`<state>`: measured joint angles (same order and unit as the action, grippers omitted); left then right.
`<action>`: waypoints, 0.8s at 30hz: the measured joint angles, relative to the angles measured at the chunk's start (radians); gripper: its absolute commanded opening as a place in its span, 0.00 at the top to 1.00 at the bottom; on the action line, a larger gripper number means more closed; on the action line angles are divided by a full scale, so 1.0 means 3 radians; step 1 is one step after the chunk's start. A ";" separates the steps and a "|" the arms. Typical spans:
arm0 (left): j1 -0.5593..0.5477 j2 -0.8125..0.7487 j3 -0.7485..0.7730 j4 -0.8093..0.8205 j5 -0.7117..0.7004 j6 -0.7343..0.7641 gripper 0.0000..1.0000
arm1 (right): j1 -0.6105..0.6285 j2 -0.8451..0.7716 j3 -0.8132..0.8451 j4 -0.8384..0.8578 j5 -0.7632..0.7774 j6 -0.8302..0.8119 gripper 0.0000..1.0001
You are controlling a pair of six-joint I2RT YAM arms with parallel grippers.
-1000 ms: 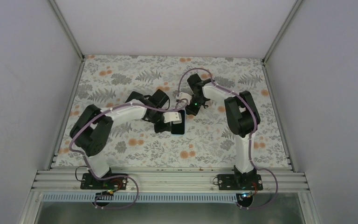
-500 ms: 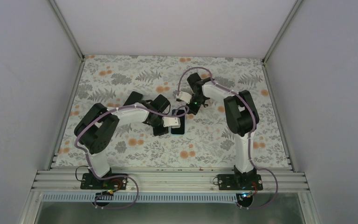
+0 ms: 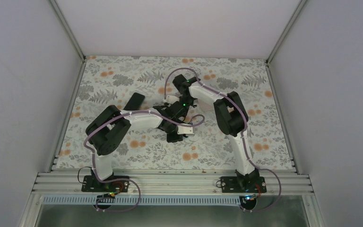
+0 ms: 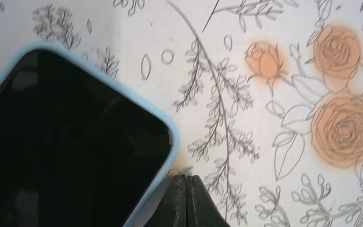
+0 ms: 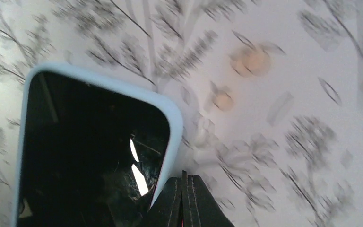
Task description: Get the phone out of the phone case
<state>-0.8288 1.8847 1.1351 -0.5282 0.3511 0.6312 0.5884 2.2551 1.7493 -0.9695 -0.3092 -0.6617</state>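
Note:
The phone, black screen up in a light-blue case, fills the left of the left wrist view (image 4: 66, 142) and the right wrist view (image 5: 90, 151). My left gripper (image 4: 186, 178) is shut and empty, its tips on the table just beside the case's edge near a rounded corner. My right gripper (image 5: 184, 176) is shut and empty too, its tips touching or almost touching the case's edge below another rounded corner. In the top view the phone is mostly hidden between the left gripper (image 3: 176, 133) and the right gripper (image 3: 175, 109) at mid-table.
A flat black rectangular object (image 3: 134, 100) lies on the floral tablecloth (image 3: 246, 142), left of the grippers. Grey walls enclose the table on three sides. Both arms' cables loop over the middle.
The right gripper has swung left to the phone. The left arm has stretched further right. The black object once under the left arm now lies uncovered.

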 measured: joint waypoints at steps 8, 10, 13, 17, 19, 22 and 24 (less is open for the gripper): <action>-0.0024 -0.0042 0.0011 -0.0004 -0.0009 -0.0024 0.92 | 0.0104 0.0069 0.0118 -0.0041 -0.0140 0.0080 0.55; 0.0028 -0.0181 0.0011 -0.0146 0.0003 0.0042 0.68 | 0.0029 0.0032 0.0084 -0.0011 -0.0159 0.0108 0.40; 0.0153 -0.0524 0.0106 -0.0502 0.0047 0.0161 0.15 | -0.0154 -0.0137 -0.0125 0.0069 -0.0148 0.0072 0.20; 0.0312 -0.0974 0.0350 -0.0872 0.0070 0.0243 0.00 | -0.0323 -0.0538 -0.0514 0.0113 -0.0086 -0.0052 0.01; 0.0422 -0.1225 0.0407 -0.1005 0.0069 0.0282 0.00 | -0.0323 -0.0746 -0.0650 0.0112 -0.0065 -0.0121 0.00; 0.0693 -0.1506 0.0423 -0.1119 0.0081 0.0296 0.00 | -0.0247 -0.0992 -0.0832 0.0125 -0.0052 -0.0189 0.00; 0.0938 -0.1584 0.0417 -0.1139 0.0081 0.0296 0.00 | -0.0153 -0.1095 -0.0968 0.0154 -0.0027 -0.0201 0.00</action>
<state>-0.5472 1.4094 1.2602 -0.8700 0.3756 0.7200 0.5426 1.9266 1.4590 -0.9234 -0.3172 -0.7219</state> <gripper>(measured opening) 0.999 0.997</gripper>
